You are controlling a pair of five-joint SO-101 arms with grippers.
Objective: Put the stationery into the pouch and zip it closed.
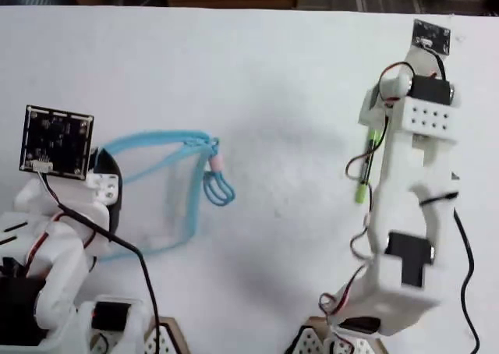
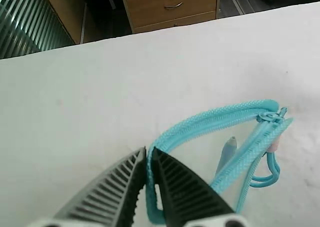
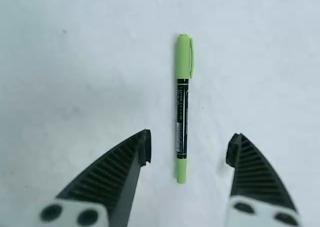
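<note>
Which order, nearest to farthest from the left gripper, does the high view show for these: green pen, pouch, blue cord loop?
1. Pouch: its zip edge is clamped in the left gripper.
2. Blue cord loop: at the pouch's far end.
3. Green pen: far off, beyond the loop.

The clear soft pouch point(image 1: 152, 194) with a light-blue zipper rim lies flat, its mouth open. The slider point(image 2: 272, 117) sits at the far end, where a pink bead point(image 1: 217, 163) and a blue cord loop point(image 1: 219, 190) trail off. My left gripper point(image 2: 149, 153) pinches the rim near its other end. A slim lime-green marker pen point(image 3: 182, 107) with a black barrel lies flat, well apart from the pouch. It rests between my right gripper's point(image 3: 190, 139) spread tips, touching neither.
</note>
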